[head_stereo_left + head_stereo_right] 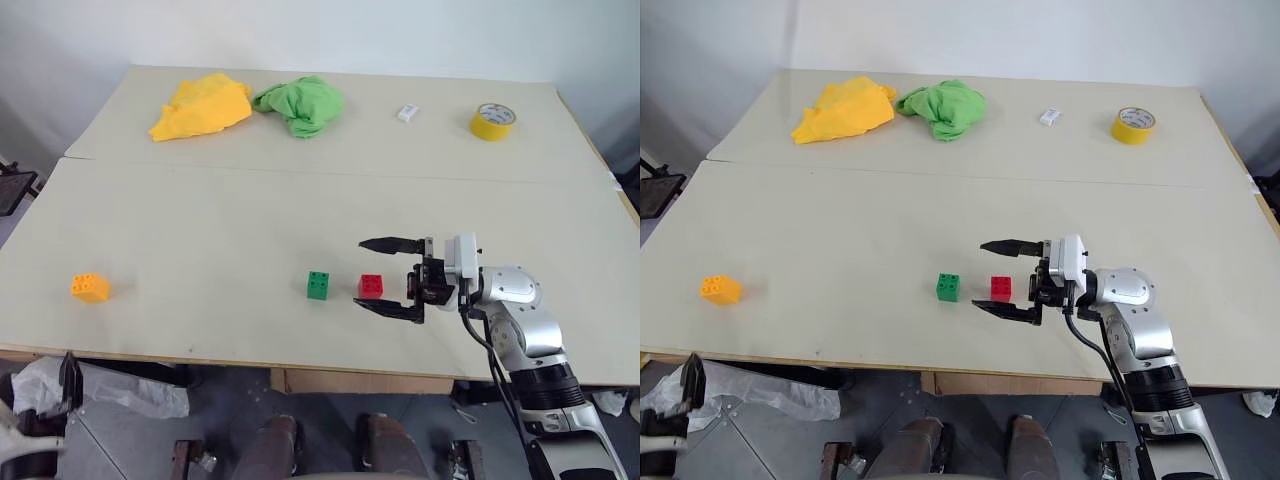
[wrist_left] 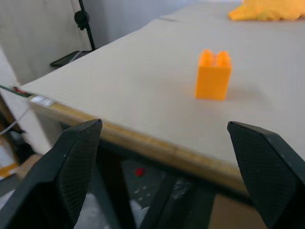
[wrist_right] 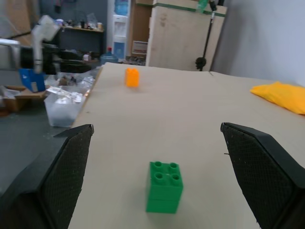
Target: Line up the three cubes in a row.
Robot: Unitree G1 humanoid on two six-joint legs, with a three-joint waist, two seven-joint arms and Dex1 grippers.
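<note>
One red cube (image 1: 371, 286) (seemingly untouched) below right gripper (image 1: 389, 277) fingers.

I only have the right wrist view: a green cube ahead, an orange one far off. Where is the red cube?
Observer: The red cube sits below the right gripper's open fingers, beside the green cube.
Operator: Is it gripped?
Observer: No, the fingers stand clear above it.
Operator: And the left gripper?
Observer: It is open, below the table edge, facing the orange cube.
</note>
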